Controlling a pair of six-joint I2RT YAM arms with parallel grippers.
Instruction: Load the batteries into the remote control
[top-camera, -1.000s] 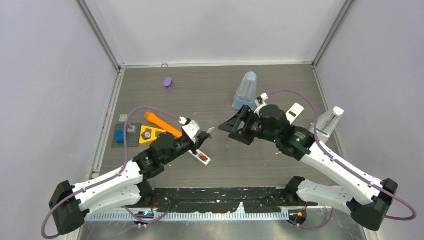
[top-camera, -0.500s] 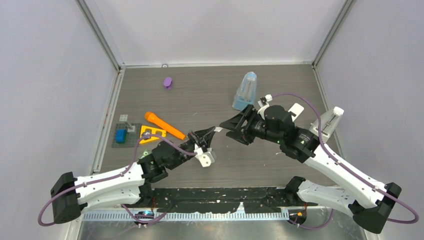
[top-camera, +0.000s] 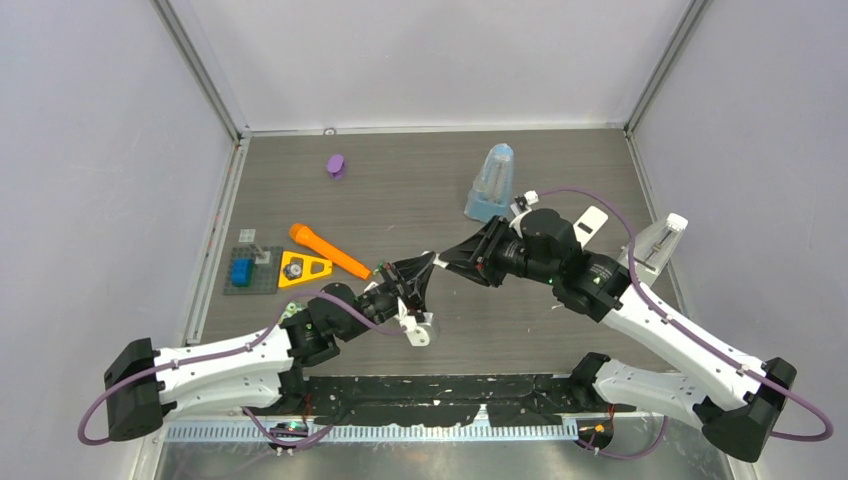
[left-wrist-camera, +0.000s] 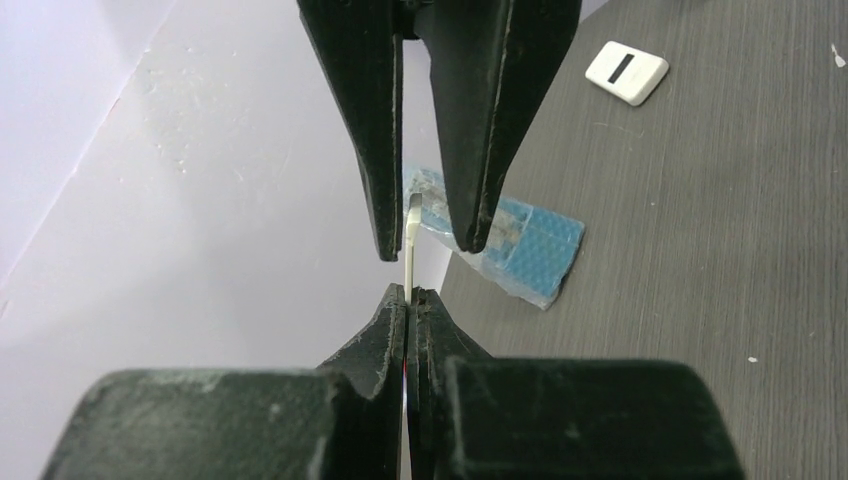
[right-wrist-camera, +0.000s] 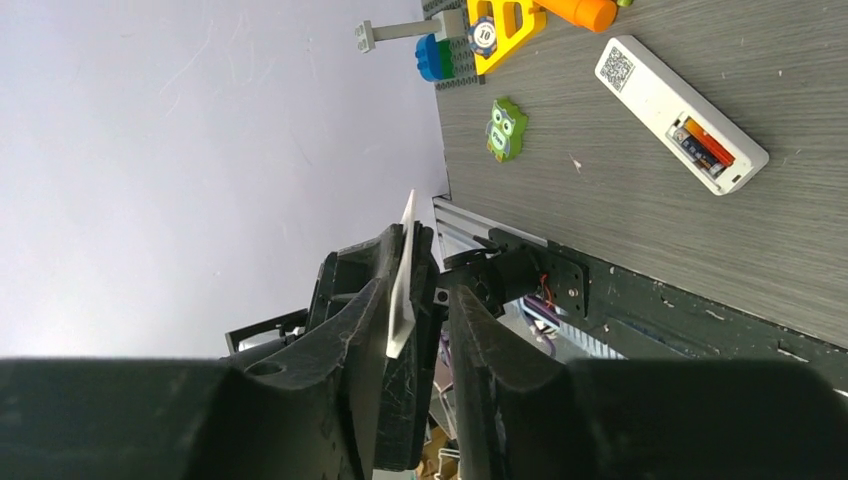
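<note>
Item: thin white plate (left-wrist-camera: 411, 240), likely the battery cover, aloft. Left jaws clenched on one edge; right jaws straddled the free end, not yet pinching. Remote (right-wrist-camera: 683, 115) lay on worktop (right-wrist-camera: 620, 210), batteries (right-wrist-camera: 700, 143) seated in its open bay. Step judged: cover handover. Next: right jaws must close squarely before left releases.

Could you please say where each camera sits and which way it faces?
Top external: above and behind the bases, looking down on the grey wood-grain table; left arm and right arm show whole.
Left wrist: on the left arm, looking along its left fingers toward the far side; right fingers face it.
Right wrist: on the right arm, looking past its own fingers toward the white rectangular remote control at the near left.
Shared: both wrist views show the thin white plastic plate the left fingers pinch.
</note>
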